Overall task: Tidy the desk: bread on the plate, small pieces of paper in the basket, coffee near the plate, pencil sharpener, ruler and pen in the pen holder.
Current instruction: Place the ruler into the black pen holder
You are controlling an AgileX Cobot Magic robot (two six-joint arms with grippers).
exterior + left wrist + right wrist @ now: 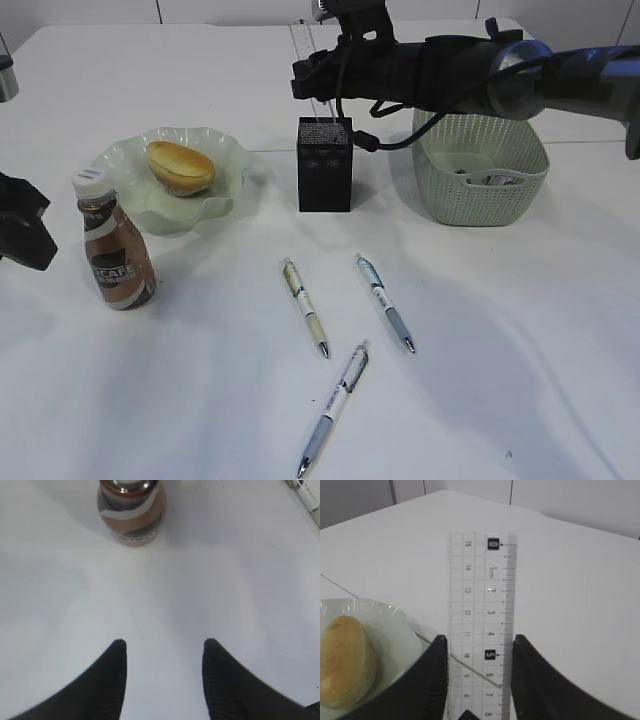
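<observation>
Pinching flat clear ruler (481, 625) — ribbed right gripper (479, 642).

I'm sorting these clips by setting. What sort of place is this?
Likely a lab's staged desk: plain white tabletop, black mesh pen holder, three loose pens, and bottled coffee.

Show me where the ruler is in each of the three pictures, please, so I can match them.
Exterior view: the ruler stands upright at top centre, above the pen holder, under the right gripper.
Left wrist view: not in it.
Right wrist view: the ruler fills the centre, held between the gripper's fingers.
Shared landmark: the bread on the plate.
</observation>
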